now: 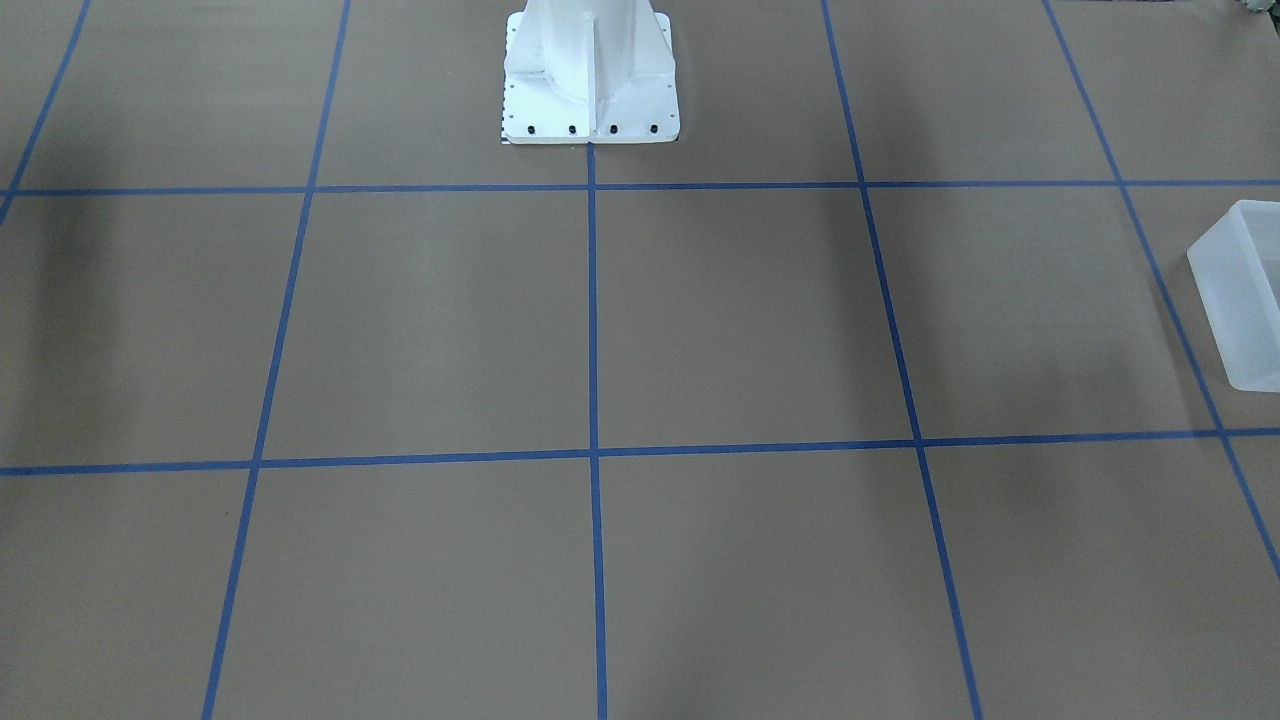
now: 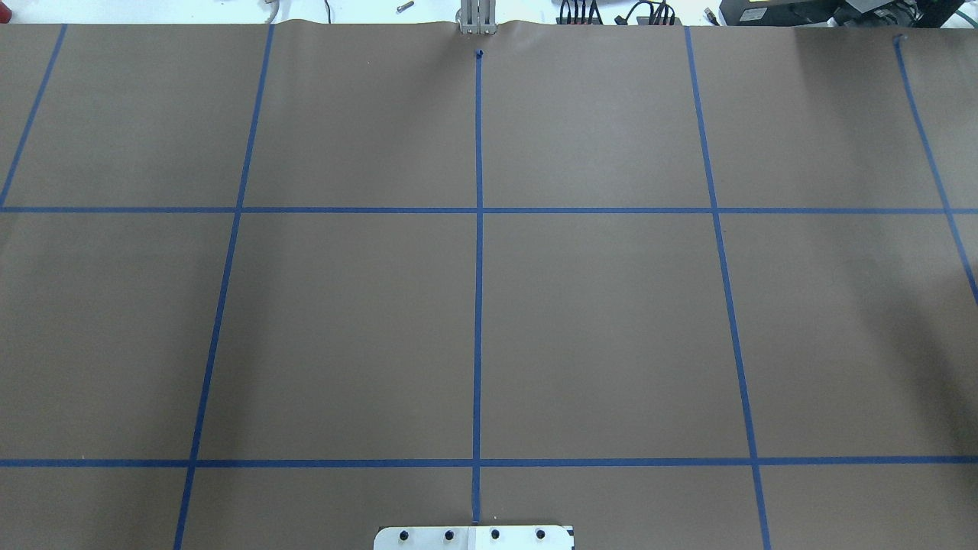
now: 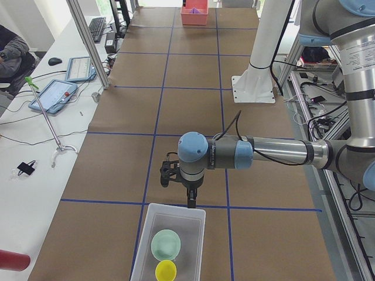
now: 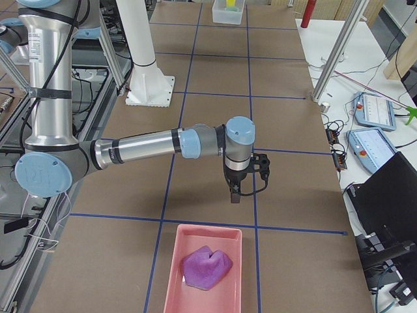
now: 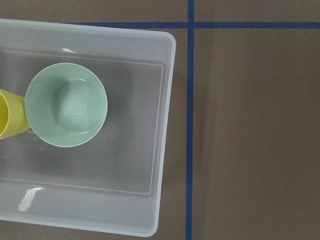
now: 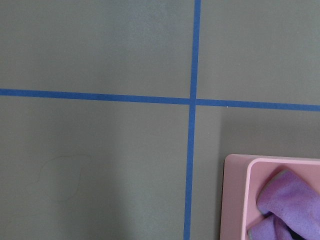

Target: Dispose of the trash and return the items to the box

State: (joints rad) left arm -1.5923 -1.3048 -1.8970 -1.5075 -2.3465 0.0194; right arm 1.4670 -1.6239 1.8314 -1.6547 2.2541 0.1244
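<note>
Small yellow plastic cup and mint-green round bowl sit in the frosted white plastic bin just below left gripper. Task looks done. Can't tell jaw state on it or right gripper. Next: probably retract straight up.

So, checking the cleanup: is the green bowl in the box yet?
In. The green bowl sits upright inside the box, opening facing up, beside the yellow cup.

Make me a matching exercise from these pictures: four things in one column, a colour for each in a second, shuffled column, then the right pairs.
Things:
1. cup
2. bowl
3. box
4. cloth

Colours:
A. purple
B. frosted white
C. bright yellow
D. pale mint green

Pairs: 1-C, 2-D, 3-B, 4-A.
</note>
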